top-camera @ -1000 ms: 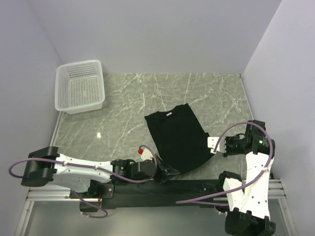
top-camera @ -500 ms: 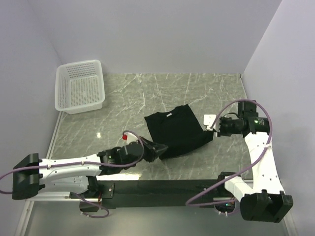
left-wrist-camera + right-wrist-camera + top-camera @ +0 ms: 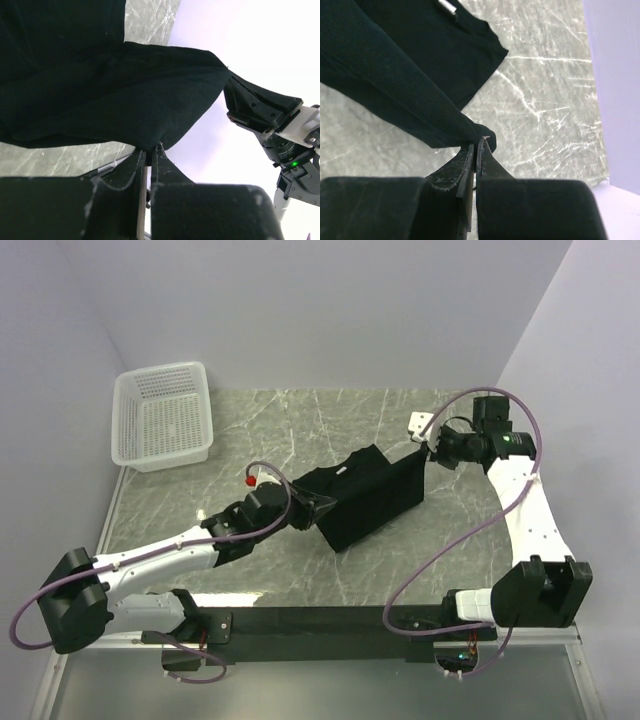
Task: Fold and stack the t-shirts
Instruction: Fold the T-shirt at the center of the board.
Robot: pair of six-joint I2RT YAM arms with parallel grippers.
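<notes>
A black t-shirt (image 3: 365, 500) lies partly folded in the middle of the marble table, its near hem lifted and stretched between both grippers. My left gripper (image 3: 328, 505) is shut on the hem's left corner; in the left wrist view the black cloth (image 3: 115, 95) hangs from the pinched fingertips (image 3: 148, 148). My right gripper (image 3: 424, 448) is shut on the other corner at the right. The right wrist view shows the fabric (image 3: 395, 75) running away from the closed tips (image 3: 476, 142), with the collar label (image 3: 447, 7) at the top.
A white mesh basket (image 3: 162, 415) stands at the far left of the table, with nothing visible in it. Pale walls close in the table on the left, back and right. The black base rail (image 3: 330, 620) runs along the near edge.
Both grippers have carried the shirt's near hem away from the front edge toward the back. The right arm has swung far back and the left arm has moved back too, doubling the cloth over itself.
</notes>
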